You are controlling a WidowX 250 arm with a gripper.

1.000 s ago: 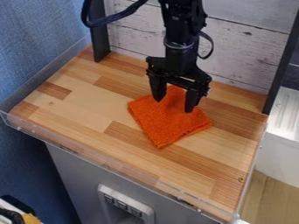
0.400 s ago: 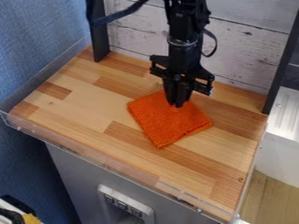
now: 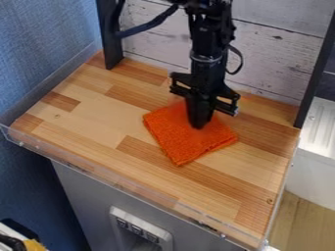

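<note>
Gripper point(image 3: 198, 125): narrow, fingers together over the cloth point(image 3: 186, 146); I can't tell if any is pinched
Cloth: orange, on the wooden counter point(image 3: 95, 120)

Perhaps a lab, given the clear-edged wooden work surface point(image 3: 91, 127).
</note>
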